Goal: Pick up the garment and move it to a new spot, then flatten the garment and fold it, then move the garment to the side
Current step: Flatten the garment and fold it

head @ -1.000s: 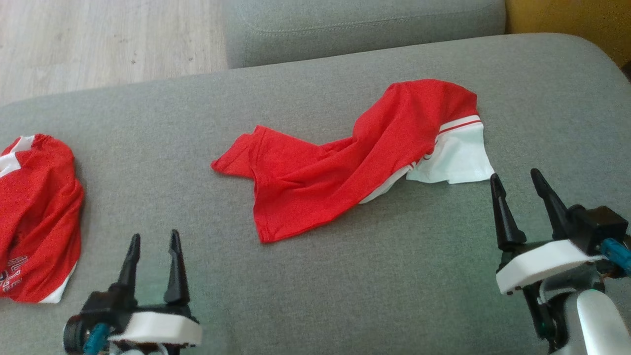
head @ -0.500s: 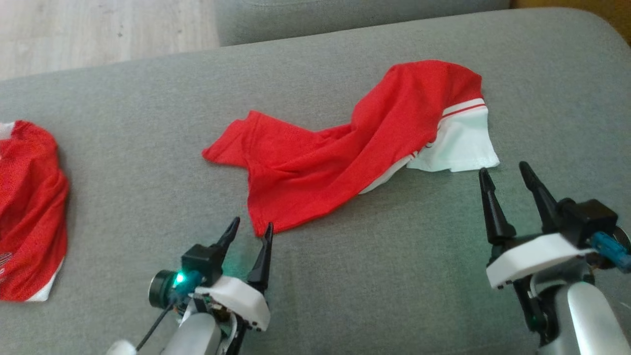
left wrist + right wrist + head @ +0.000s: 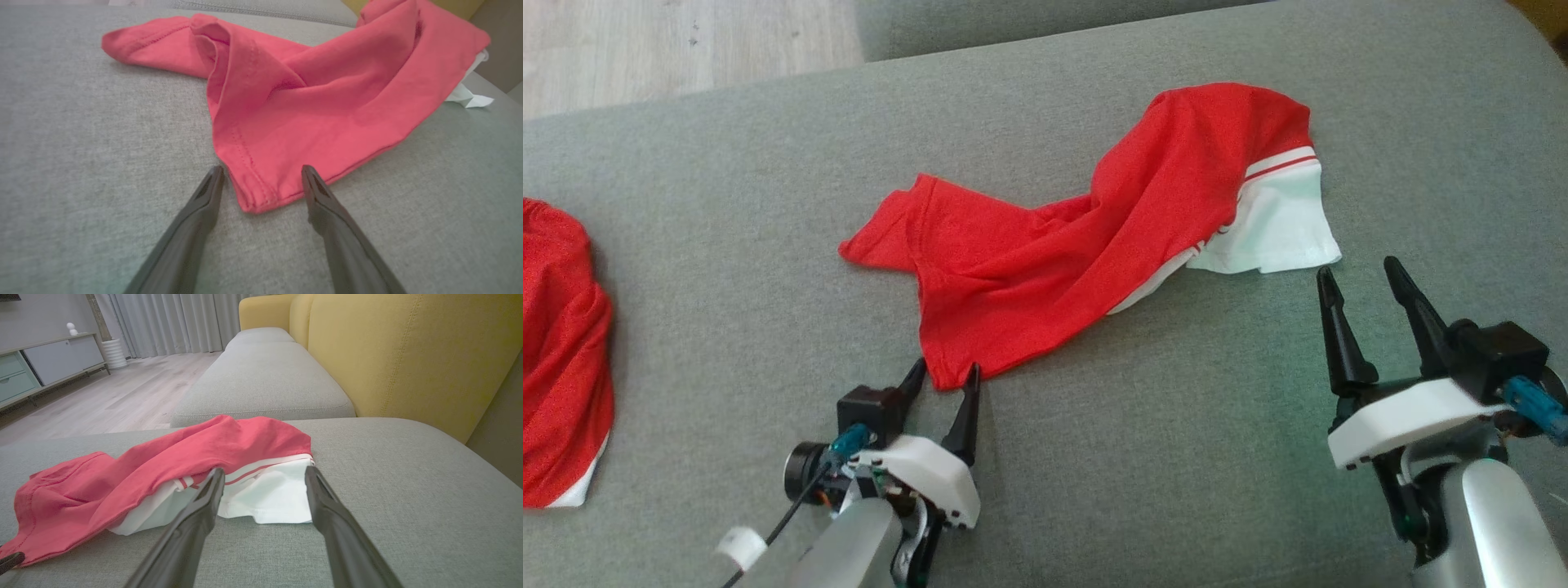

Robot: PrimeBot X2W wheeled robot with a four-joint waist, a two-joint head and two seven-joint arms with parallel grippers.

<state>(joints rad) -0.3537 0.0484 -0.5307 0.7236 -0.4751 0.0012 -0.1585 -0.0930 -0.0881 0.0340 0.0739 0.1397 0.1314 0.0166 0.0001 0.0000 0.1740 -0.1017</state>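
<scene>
**Two open hands, one at each end of a crumpled red garment**

The grey sofa cushion (image 3: 1176, 457) spreads under everything. Wooden floor (image 3: 645, 41) shows beyond its far left edge, and a yellow backrest (image 3: 408, 355) rises on my right.

The garment (image 3: 1045, 278) lies crumpled across the middle of the cushion. It is a long red band running from near my left side out to the far right. It bunches highest at the right end, where a white panel (image 3: 1282, 233) with red stripes sticks out flat onto the cushion. A second red garment (image 3: 560, 359) lies in a heap at the cushion's far left, well apart from the first.

My right hand (image 3: 1356, 268) is open, fingers spread and pointing at the white panel. The tips stop just beside the panel's near edge; they do not touch it.

My left hand (image 3: 946, 367) is open too, low over the cushion. Its two fingertips straddle the garment's nearest red corner (image 3: 253, 200). The stitched hem sits between them, one finger on each side, with nothing pinched.
</scene>
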